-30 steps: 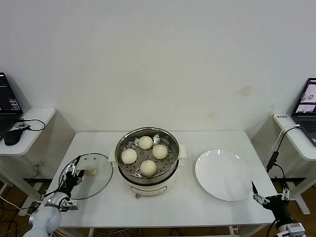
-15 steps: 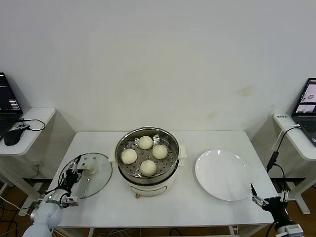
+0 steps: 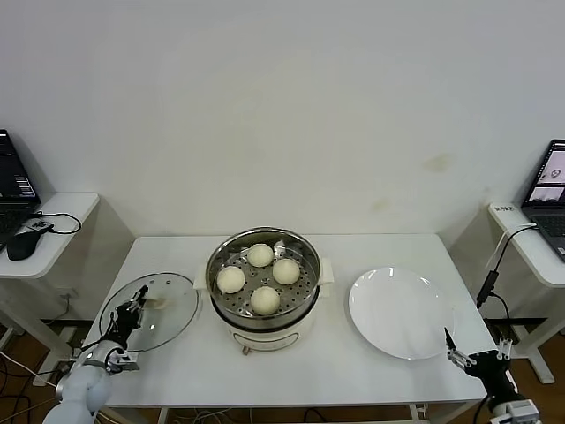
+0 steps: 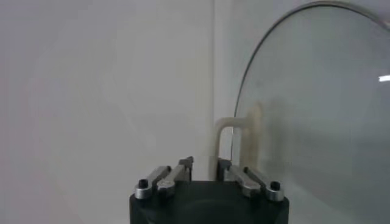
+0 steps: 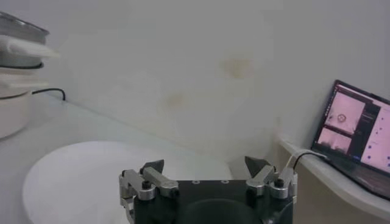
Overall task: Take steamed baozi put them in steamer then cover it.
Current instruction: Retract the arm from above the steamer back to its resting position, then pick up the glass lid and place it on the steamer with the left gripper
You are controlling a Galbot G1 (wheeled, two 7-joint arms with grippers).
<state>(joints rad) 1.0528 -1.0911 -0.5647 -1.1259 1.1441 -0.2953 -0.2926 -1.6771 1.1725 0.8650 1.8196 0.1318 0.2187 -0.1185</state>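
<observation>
We're seeing the left tool [image 3: 134, 311] closing down tight on the cream handle of the cover [image 3: 152, 311], and that glass lid is tilting up off the tabletop [image 3: 291, 362] just left of the steamer [image 3: 263, 281]. Four steamed baozi [image 3: 264, 299] are sitting on the perforated tray inside the steamer, with the white plate [image 3: 402, 312] lying to its right. We're watching the right tool [image 3: 475, 361] hanging by the tabletop's front right corner, fingers spread wide and gripping nothing.
</observation>
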